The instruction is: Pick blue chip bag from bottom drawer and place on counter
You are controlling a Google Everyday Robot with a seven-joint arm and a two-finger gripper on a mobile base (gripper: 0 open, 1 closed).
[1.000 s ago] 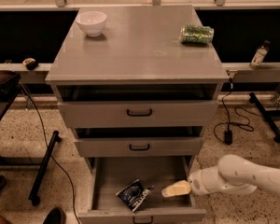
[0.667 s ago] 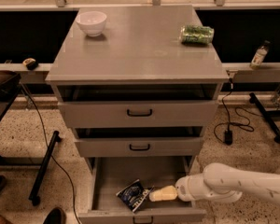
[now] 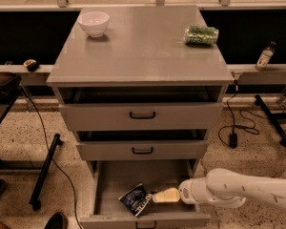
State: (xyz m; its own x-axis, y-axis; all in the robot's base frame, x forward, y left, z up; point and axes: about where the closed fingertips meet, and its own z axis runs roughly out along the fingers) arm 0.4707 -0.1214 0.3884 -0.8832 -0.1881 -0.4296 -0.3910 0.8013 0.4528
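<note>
My claw (image 3: 158, 195) reaches in from the lower right of the frame into the open bottom drawer (image 3: 128, 175). Its tip is right at the edge of the blue chip bag (image 3: 135, 200), which lies near the drawer's front. I cannot tell how wide the claw stands. A white bowl (image 3: 93, 23) sits on the counter (image 3: 143, 51).

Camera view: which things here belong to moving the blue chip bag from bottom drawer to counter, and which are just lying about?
Job in hand: blue chip bag, lying in the open bottom drawer; counter; gripper, low in that drawer at the bag's right edge.

Lying about: white bowl and green can, both on the counter; bottle off to the right.
</note>
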